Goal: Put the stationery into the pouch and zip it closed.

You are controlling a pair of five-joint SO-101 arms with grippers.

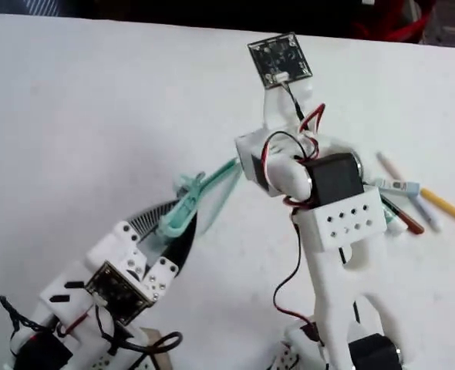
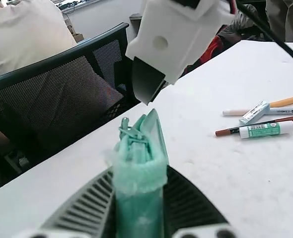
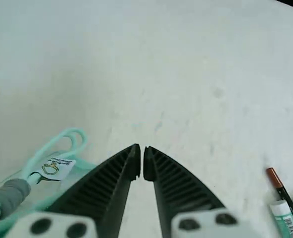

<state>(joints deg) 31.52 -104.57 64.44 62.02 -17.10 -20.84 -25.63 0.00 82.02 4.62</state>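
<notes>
My left gripper (image 2: 139, 171) is shut on one end of the teal pouch (image 2: 147, 133), holding it off the white table (image 2: 221, 178). In the high view the pouch (image 1: 195, 202) stretches from the left gripper (image 1: 173, 228) toward the right arm. The right gripper (image 3: 142, 161) hangs just above the table, shut with nothing in it, its black fingertip (image 2: 145, 88) close over the pouch's far end. The pouch's teal cord (image 3: 62, 144) and tag (image 3: 54, 167) lie beside it. A glue stick (image 2: 265, 130), brown pencil (image 2: 236, 130), eraser (image 2: 254, 112), white pen (image 2: 278, 111) and orange pencil (image 2: 289, 100) lie together on the table.
The stationery cluster (image 1: 409, 202) lies to the right of the right arm's white body (image 1: 343, 220). A black mesh chair (image 2: 62, 94) stands beyond the table's far edge. Red and black cables (image 1: 289, 293) hang by the right arm.
</notes>
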